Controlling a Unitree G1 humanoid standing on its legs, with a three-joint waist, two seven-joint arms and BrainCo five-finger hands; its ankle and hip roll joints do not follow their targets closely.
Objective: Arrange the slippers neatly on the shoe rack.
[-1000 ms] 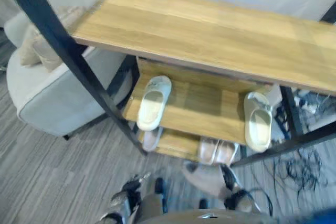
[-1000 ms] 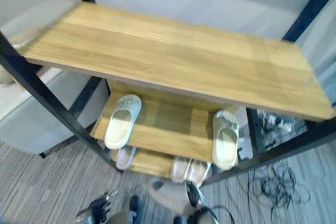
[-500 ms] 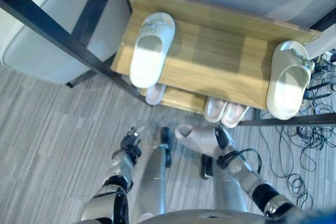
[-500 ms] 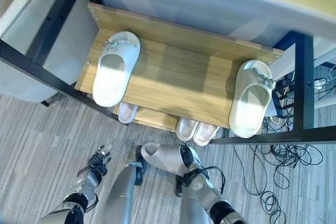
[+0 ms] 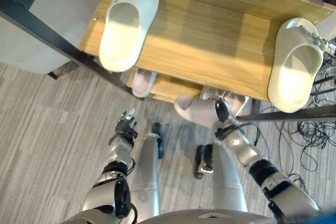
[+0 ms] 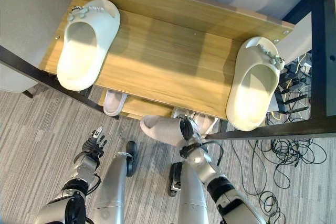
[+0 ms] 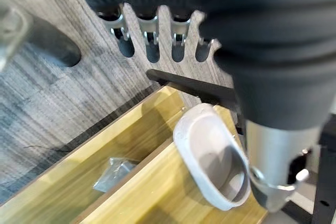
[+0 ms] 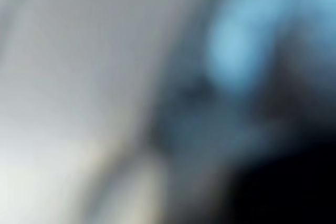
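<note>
**Op A:** Right, from the left eye I see the shoe rack (image 5: 210,51) below me, its wooden shelf carrying two pale slippers far apart: the left slipper (image 5: 127,23) at the shelf's left end and the right slipper (image 5: 296,64) at its right end, heel hanging just over the front edge. A greyish slipper (image 5: 197,112) sits in my right hand (image 5: 223,115), sole sideways, in front of the rack's lower shelf.

**Op B:** How is that hand set?

**Op A:** Its fingers are wrapped round the slipper's heel end. My left hand (image 5: 126,126) hangs low over the grey striped carpet (image 5: 47,124), fingers loosely spread, holding nothing.

**Op B:** And the right eye?

**Op A:** Same layout. On the lower shelf I pick out a pinkish slipper (image 6: 114,101) poking forward under the left slipper, and a pinkish pair (image 6: 202,121) just behind the one I hold. A grey sofa (image 6: 26,19) stands to the rack's left, and black cables (image 6: 291,150) lie on the floor to the right.

**Op B:** Left wrist?

**Op A:** I see my left fingers (image 7: 152,38) straight and apart over the carpet, with the rack's black leg past them, the two wooden shelves, and one slipper's open heel on the nearer shelf.

**Op B:** Right wrist?

**Op A:** Blurred grey and blue; I cannot tell anything from it.
</note>
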